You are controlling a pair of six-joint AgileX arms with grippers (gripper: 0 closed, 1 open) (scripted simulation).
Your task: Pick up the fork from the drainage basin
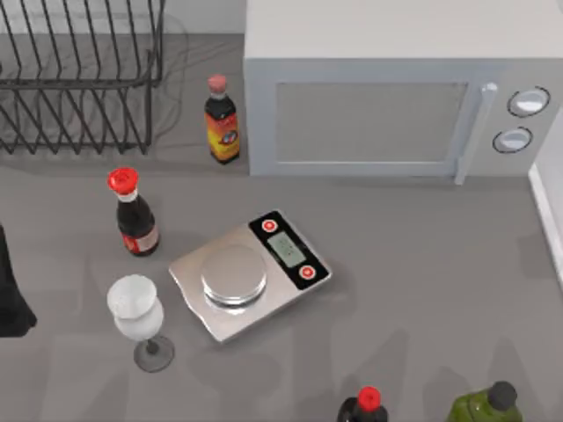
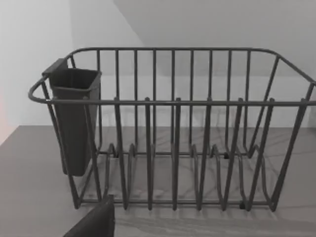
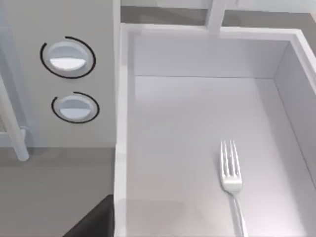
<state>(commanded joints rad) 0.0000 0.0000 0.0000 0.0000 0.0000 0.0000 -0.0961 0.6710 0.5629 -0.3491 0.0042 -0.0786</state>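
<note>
The fork [image 3: 231, 180] is slim and shiny silver. It lies flat on the floor of the white drainage basin [image 3: 121, 148], and its handle runs out of the picture. A dark part of my right gripper [image 3: 94, 223] shows over the grey counter just outside the basin's wall, apart from the fork. In the top view the basin's rim [image 1: 548, 211] is a white strip at the table's right edge. My left arm [image 1: 10, 294] is parked at the table's left edge, and a dark part of its gripper [image 2: 96, 222] faces the wire dish rack [image 2: 173, 103].
A microwave [image 1: 369, 114] stands at the back, right beside the basin. A kitchen scale [image 1: 251, 272], wine glass [image 1: 138, 308], red-capped cola bottle [image 1: 135, 215] and sauce bottle [image 1: 221, 119] stand mid-table. The dish rack [image 1: 79, 79] is at the back left. Two more bottles [image 1: 365, 406] [image 1: 488, 406] stand at the front.
</note>
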